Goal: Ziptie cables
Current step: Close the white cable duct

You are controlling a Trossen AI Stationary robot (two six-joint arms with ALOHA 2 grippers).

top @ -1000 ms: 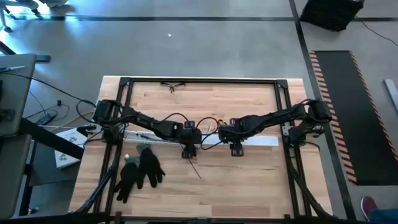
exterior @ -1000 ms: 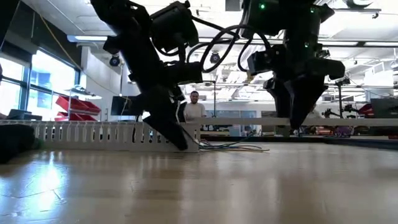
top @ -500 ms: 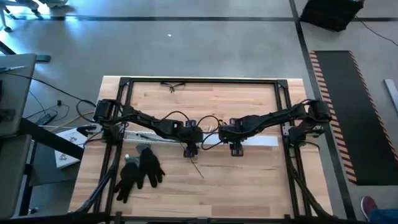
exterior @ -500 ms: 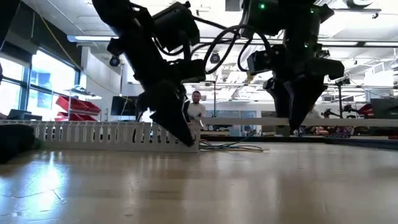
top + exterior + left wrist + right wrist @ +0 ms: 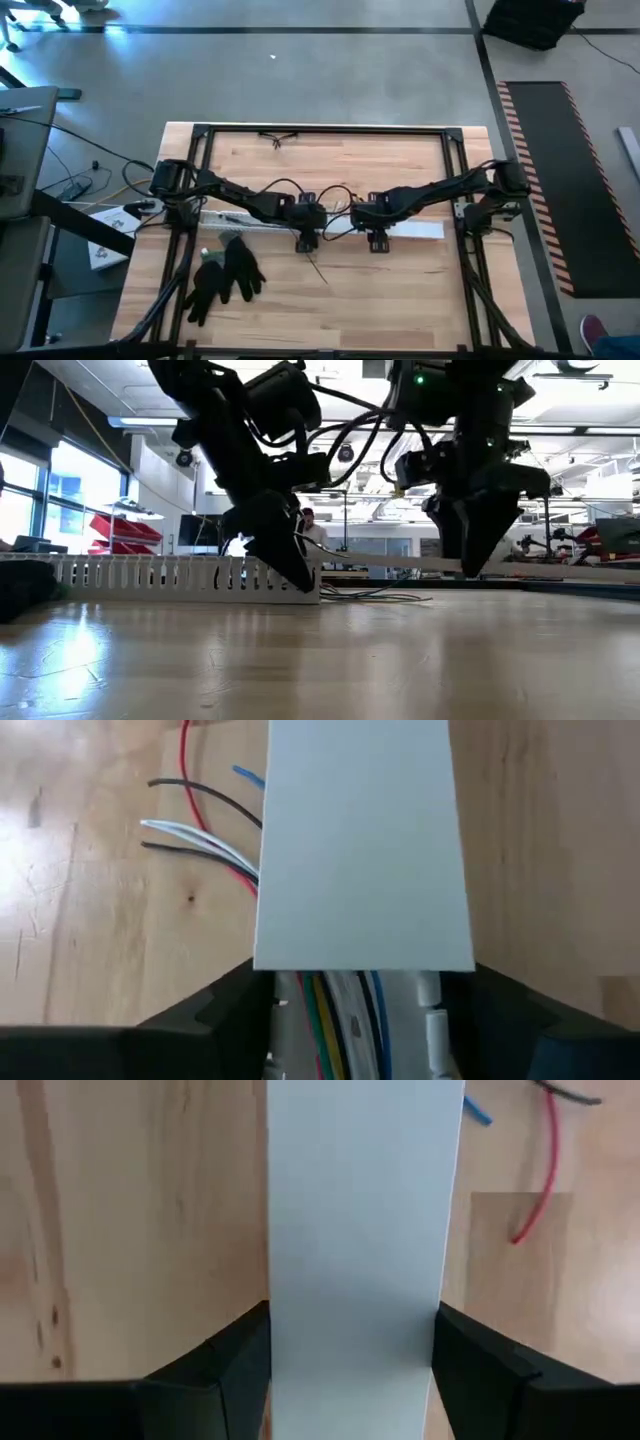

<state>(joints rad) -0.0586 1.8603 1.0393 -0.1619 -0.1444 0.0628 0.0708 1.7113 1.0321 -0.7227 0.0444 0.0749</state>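
A: What is laid out on the wooden table (image 5: 400,290), taken from the largest thing down?

B: A long white slotted channel (image 5: 150,576) is seen lying across the table's middle, running left to right. A flat white cover strip (image 5: 355,1260) is carried over its right part, and in the low view that strip (image 5: 520,566) is seen lifted clear of the table toward the right.

A: How are the 2 arms placed?

B: Both are brought in over the middle of the table. The left gripper (image 5: 305,240) is set at the open end of the slotted channel, with a dark finger (image 5: 215,1010) on each side of the channel and the strip's end. The right gripper (image 5: 378,238) is closed on the cover strip, its fingers (image 5: 225,1360) pressed against the strip's 2 long edges. Whether the left fingers actually clamp anything cannot be told.

A: And the cables?

B: The cables (image 5: 335,1020) are seen lying inside the channel, between the left fingers, under the strip's end. Loose ends (image 5: 205,840) are fanned out on the wood beside the strip, and a few thin wires (image 5: 375,597) trail on the table just right of the channel's end.

A: Anything smaller?

B: A pair of black gloves (image 5: 225,275) is left on the near left of the table.
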